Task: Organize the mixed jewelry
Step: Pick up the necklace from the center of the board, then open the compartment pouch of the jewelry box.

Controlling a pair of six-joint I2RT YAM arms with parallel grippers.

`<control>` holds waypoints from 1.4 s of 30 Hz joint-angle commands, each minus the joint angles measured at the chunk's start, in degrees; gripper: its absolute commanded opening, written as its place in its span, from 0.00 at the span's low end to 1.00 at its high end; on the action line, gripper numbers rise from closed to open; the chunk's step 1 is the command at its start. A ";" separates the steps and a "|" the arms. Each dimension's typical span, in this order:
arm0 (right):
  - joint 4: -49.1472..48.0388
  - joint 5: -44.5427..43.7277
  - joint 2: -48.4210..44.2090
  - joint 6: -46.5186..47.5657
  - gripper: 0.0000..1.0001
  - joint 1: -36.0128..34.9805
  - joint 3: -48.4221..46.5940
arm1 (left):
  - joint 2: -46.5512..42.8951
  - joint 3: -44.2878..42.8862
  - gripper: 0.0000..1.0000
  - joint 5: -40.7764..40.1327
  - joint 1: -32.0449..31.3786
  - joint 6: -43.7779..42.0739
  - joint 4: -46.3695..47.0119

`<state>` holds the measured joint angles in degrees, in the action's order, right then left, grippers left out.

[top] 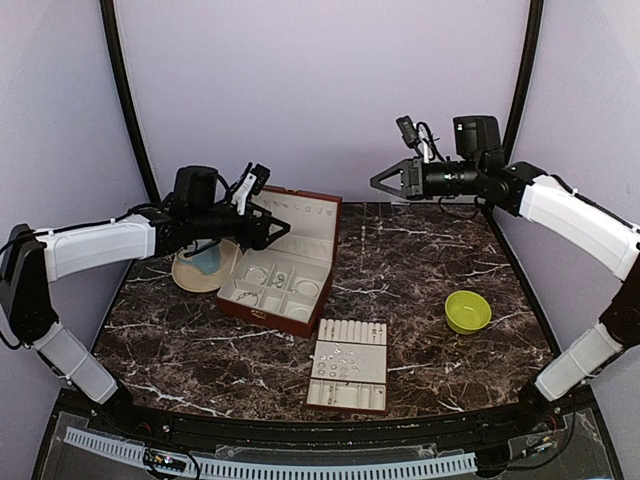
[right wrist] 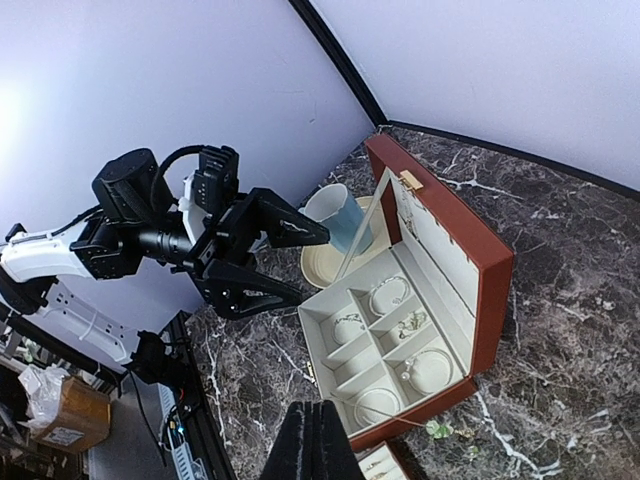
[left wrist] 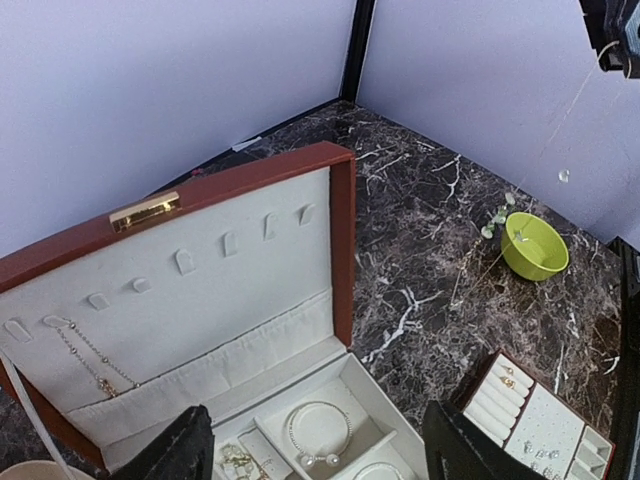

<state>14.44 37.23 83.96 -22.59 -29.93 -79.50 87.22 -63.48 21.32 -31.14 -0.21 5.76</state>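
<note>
Left gripper (right wrist: 312, 267) wide open, empty, by cream-lined box (right wrist: 490, 270); right gripper (top: 378, 181) tight on fine dangling chain (left wrist: 497, 217).

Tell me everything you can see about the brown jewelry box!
The jewelry box is reddish-brown outside and cream-lined inside. It sits open on the dark marble table, its lid standing up with a gold clasp on its edge. A row of little hooks lines the lid, and a thin chain hangs from one. The base is split into compartments holding bracelets and small pieces.
</note>
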 commanded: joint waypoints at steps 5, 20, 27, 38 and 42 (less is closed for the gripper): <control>0.38 0.07 2.03 2.97 0.00 0.23 -4.91 | 4.35 -1.14 0.70 -0.89 -0.08 -18.64 5.57; 0.79 5.62 2.96 4.57 0.00 -0.62 -7.89 | 16.71 -0.35 0.58 -5.83 0.44 -39.39 19.11; 3.33 5.83 4.28 5.88 0.00 -2.49 -11.52 | 21.20 -3.05 0.51 -5.65 1.40 -42.15 19.19; 4.51 5.33 6.89 6.37 0.00 -4.93 -15.02 | 23.04 -1.03 0.45 -8.16 1.63 -44.82 26.01; 4.74 5.39 7.74 6.45 0.00 -5.37 -15.28 | 22.57 -1.64 0.45 -7.20 1.61 -45.01 27.34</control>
<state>19.86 42.22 90.78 -16.73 -34.59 -92.88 111.22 -64.77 13.63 -29.74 -43.83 28.80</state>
